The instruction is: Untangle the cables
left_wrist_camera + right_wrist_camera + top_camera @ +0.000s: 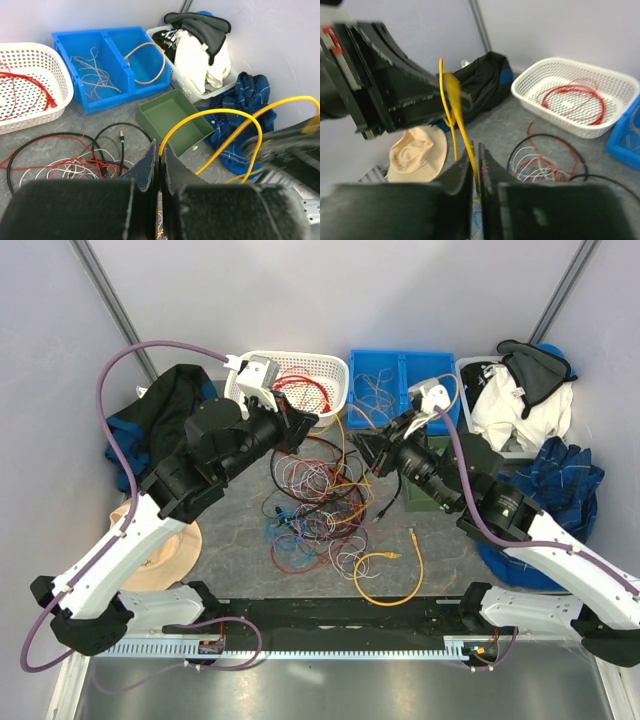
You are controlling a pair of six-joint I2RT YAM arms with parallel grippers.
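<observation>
A tangle of red, black, white, blue and purple cables (315, 505) lies mid-table. A yellow cable (392, 577) lies looped near the front edge. My left gripper (312, 424) hangs above the tangle's far side, shut on a yellow cable (220, 112) that rises from its closed jaws (161, 150) and arcs to the right. My right gripper (362, 447) faces it closely and is shut (476, 167) on a yellow cable (455, 107) that runs up toward the left arm. Black, red and white cables (75, 160) lie below.
A white basket (336, 368) holds a red cable (305, 390). Blue bins (400, 362) with thin wires stand at the back. A green box (172, 117) sits by the right arm. A tan hat (165, 550) lies at the left, with clothes at both sides.
</observation>
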